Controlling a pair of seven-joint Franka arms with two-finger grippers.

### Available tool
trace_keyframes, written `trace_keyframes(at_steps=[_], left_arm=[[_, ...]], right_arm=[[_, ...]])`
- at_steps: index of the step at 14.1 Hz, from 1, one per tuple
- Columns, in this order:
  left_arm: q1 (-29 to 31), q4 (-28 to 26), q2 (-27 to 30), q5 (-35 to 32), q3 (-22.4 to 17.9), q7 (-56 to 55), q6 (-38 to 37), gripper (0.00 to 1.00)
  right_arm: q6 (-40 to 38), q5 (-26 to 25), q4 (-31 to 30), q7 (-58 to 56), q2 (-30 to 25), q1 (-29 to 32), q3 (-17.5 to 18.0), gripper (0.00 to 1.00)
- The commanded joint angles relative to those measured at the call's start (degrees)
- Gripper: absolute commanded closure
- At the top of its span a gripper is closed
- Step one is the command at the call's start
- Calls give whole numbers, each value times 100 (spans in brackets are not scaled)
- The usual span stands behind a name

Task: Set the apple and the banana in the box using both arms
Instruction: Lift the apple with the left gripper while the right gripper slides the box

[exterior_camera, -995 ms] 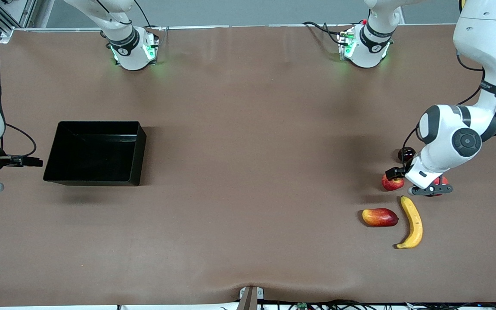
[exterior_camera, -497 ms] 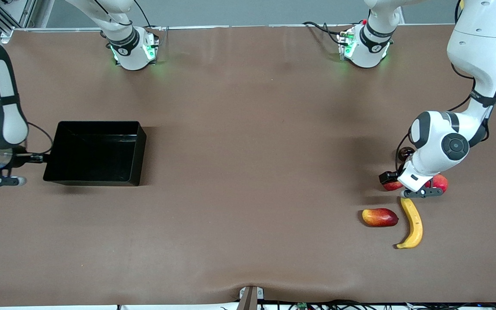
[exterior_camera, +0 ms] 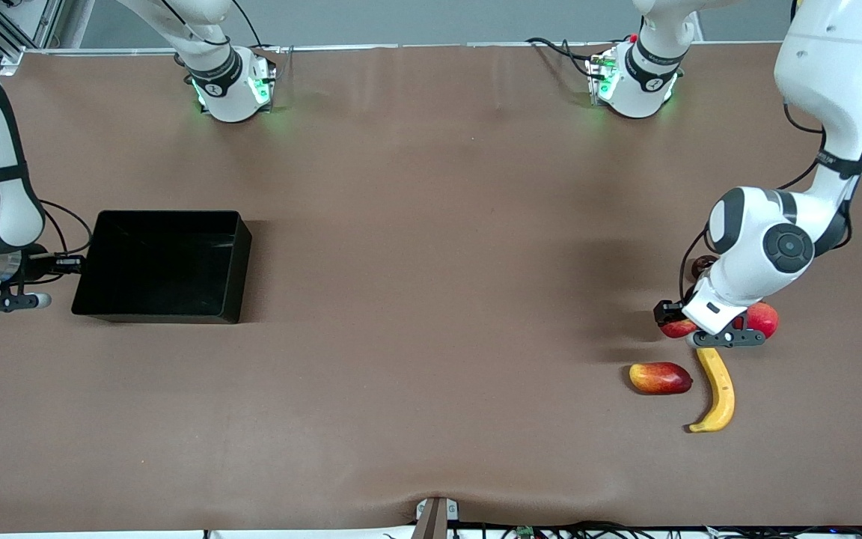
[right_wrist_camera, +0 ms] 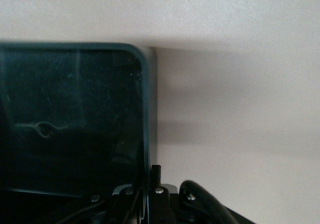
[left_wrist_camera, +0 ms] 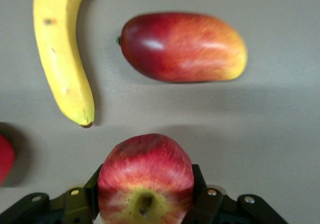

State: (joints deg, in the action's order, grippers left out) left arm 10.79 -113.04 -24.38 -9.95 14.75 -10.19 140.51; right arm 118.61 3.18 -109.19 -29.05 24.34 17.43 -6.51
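The left claw (left_wrist_camera: 145, 204) is down at the fruit cluster toward the left arm's end of the brown desk (exterior_camera: 431, 299), with its black fingers (left_wrist_camera: 92, 196) set either side of the small round red apple (left_wrist_camera: 145, 179) and seemingly pressing on it, a grip that looks meant for lifting it away to the box. The apple is streaked red over pale yellow, with a yellow patch and a dark stem dimple on top. Just beside it lie a plainer red round fruit (exterior_camera: 762, 318), the curved all-yellow banana with dark tips (exterior_camera: 718, 388) and, beside the banana, an elongated red-and-yellow mango-like fruit (exterior_camera: 660, 377); both of these lie nearer the front camera than the apple and are untouched. Well apart, toward the right arm's end, sits the shallow black glossy plastic box (exterior_camera: 161, 266), with no fruit in it. The right claw (right_wrist_camera: 150, 196) is closed on the box's wall at that end, probably to steady or reposition it for the drop.
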Motion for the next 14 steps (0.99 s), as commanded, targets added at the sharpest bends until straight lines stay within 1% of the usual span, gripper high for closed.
trace_keyframes(at_steps=[1,3,5,7,8,11,12,14], left_arm=[[20,272,407,-51,212,-228,-777,100],[20,519,522,-51,423,-333,-1278,100],[20,756,662,-51,651,-535,-1744,100],[29,1072,724,-42,783,-659,-2123,100],[29,1256,733,-42,854,-668,-2351,100],[29,1652,768,-33,951,-694,-2861,100],[20,1758,760,-33,969,-755,-3002,100],[2,1856,742,-33,969,-808,-3039,100]], right_arm=[[-170,85,-94,-101,-166,76,79,100],[-574,252,55,-75,-332,6,88,100],[-1249,384,432,135,-359,-108,88,100],[-1883,595,792,407,-359,-327,88,100],[-2059,683,872,539,-377,-493,97,100],[-2175,1052,873,891,-482,-985,97,100],[-2210,1235,873,1031,-491,-1170,97,100],[-2281,1701,891,1452,-491,-1495,97,100]])
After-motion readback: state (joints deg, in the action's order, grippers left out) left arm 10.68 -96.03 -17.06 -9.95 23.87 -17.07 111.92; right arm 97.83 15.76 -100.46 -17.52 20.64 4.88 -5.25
